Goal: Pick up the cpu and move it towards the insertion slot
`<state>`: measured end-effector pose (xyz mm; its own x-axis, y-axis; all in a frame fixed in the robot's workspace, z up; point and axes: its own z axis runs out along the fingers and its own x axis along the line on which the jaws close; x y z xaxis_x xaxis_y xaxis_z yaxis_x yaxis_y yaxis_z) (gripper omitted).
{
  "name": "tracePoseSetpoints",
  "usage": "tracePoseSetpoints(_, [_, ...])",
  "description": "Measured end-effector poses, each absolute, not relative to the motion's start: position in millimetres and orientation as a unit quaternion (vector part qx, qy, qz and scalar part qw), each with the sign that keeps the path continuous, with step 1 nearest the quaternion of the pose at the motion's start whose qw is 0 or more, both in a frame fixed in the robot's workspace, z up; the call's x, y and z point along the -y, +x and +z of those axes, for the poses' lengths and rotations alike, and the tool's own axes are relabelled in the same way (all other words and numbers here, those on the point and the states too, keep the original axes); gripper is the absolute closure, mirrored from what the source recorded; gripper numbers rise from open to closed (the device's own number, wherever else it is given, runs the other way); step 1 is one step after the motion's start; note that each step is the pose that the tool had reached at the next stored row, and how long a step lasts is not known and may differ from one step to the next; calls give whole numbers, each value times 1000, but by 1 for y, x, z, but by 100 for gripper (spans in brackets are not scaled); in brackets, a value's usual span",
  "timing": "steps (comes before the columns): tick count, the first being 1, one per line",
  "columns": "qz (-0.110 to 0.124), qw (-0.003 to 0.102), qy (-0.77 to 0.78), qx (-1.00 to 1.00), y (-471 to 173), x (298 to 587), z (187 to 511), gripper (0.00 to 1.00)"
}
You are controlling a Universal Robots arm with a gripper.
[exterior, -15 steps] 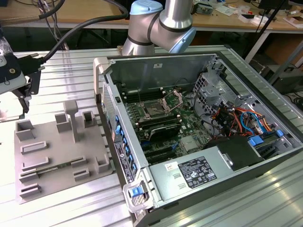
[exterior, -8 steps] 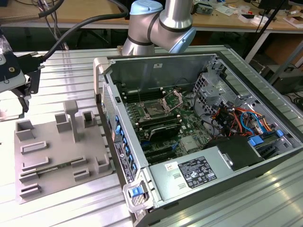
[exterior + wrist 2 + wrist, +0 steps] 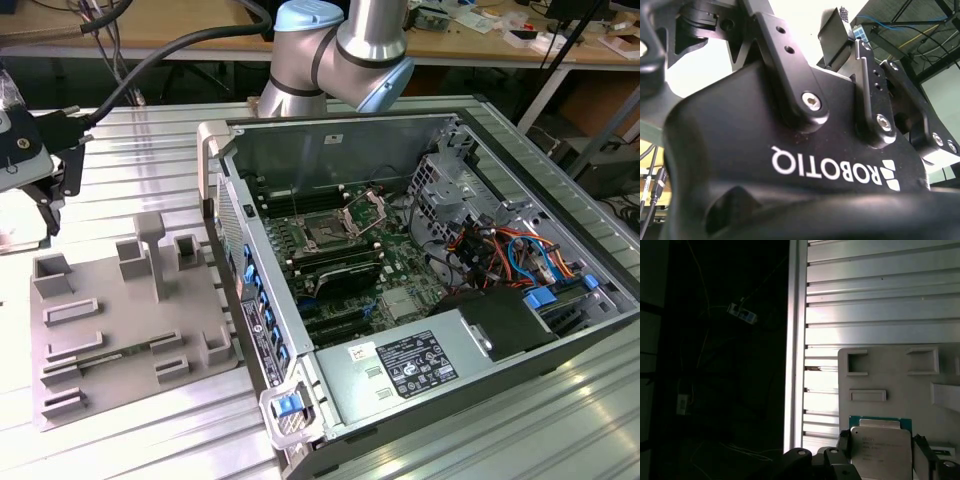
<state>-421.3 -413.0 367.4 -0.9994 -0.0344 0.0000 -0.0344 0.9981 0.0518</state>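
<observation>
Nearest the lens in the first wrist view, the claw [image 3: 881,449] is closed on the cpu [image 3: 881,456]. 1 finger [image 3: 842,441] flanks each of 2 opposite edges, the silvery top faces the camera, and a green board edge shows along 1 side. The grey tray [image 3: 890,371] lies behind the chip, apart from it, on the slatted table [image 3: 880,290]. In the exterior view the claw [image 3: 47,198] hangs above the table at the exterior view's left edge, past the tray's far edge and well apart from the open computer case [image 3: 232,200]. The insertion slot [image 3: 326,236] sits on the motherboard inside that case, and its steel bracket appears raised. Step in hand, by judgement: pickup is complete and transfer toward the slot is barely begun. The transfer calls for a level carry toward the exterior view's right, clearance over the case wall, and a firm grip throughout.
</observation>
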Motion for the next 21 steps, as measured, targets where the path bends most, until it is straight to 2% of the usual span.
tracePoseSetpoints(21, [-26, 0, 17, 1000, -421, 413, 380, 45])
